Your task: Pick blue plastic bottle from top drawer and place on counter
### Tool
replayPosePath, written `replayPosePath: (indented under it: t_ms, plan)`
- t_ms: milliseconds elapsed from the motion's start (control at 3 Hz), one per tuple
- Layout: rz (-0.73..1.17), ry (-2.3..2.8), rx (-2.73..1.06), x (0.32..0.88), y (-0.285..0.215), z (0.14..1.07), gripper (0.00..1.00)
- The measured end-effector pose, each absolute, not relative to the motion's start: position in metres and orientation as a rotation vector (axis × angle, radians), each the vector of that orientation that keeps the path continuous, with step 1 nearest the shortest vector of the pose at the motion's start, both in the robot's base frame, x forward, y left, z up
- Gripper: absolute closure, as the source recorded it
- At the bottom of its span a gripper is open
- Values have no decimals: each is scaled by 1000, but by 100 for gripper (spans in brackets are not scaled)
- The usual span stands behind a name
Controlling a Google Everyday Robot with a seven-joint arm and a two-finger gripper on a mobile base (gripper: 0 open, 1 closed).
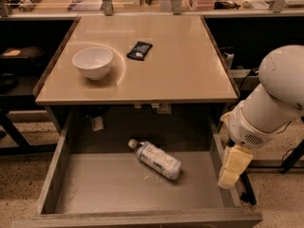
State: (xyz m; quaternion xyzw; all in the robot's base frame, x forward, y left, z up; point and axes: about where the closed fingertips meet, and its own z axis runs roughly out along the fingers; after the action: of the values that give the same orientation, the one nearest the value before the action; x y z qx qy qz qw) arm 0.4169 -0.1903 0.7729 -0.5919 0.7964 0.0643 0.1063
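The bottle (156, 158) lies on its side in the open drawer (107, 186), near the middle of the floor, with its white cap pointing to the back left. The gripper (232, 169) hangs low at the right on the white arm (271, 104). It seems to be just over the drawer's right wall, apart from the bottle and holding nothing; I cannot tell whether it is released or clenched. On the counter (183, 68) stand a white bowl (93, 62) and, near it, a black packet (139, 50).
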Motion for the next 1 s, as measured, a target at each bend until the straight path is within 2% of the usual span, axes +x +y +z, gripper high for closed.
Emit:
replayPosePath:
  t_ms: [667, 1000]
  plan:
    - [221, 2346, -1722, 417, -188, 768, 0]
    - [381, 2332, -1606, 424, -166, 743, 0]
